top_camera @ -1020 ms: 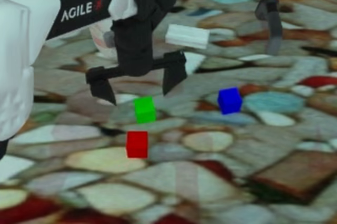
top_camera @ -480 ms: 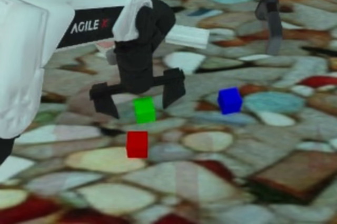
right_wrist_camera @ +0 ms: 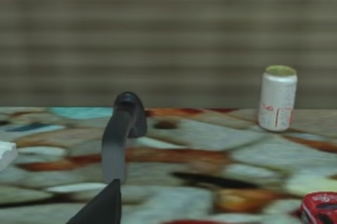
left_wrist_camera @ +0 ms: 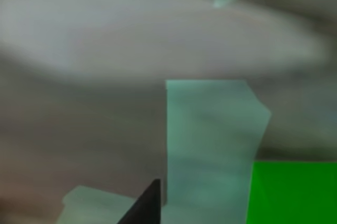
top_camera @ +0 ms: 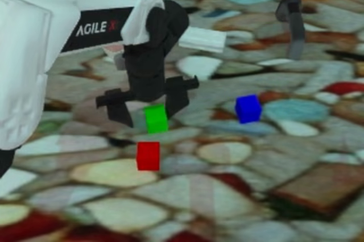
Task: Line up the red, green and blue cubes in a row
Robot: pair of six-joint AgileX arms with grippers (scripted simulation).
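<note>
The green cube [top_camera: 156,119] sits left of centre on the patterned table, with the red cube [top_camera: 148,155] just in front of it. The blue cube [top_camera: 248,108] lies apart to the right. My left gripper [top_camera: 149,116] is lowered over the green cube, open, with one finger on each side of it. The right-hand finger is close against the cube and the left-hand one stands a little off. In the left wrist view the green cube [left_wrist_camera: 292,192] fills a corner beside one dark fingertip [left_wrist_camera: 145,208]. Of my right gripper only one dark fingertip [right_wrist_camera: 105,203] shows; it is parked outside the top view.
A white ridged block [top_camera: 202,38] lies behind the left gripper. A dark grey curved object [top_camera: 291,23] stands at the back right. A white can [right_wrist_camera: 278,98] and a red item [right_wrist_camera: 321,208] sit off to the right.
The left gripper's fingers have drawn closer together around the green cube, after the gripper sank slightly. The cubes have not moved.
</note>
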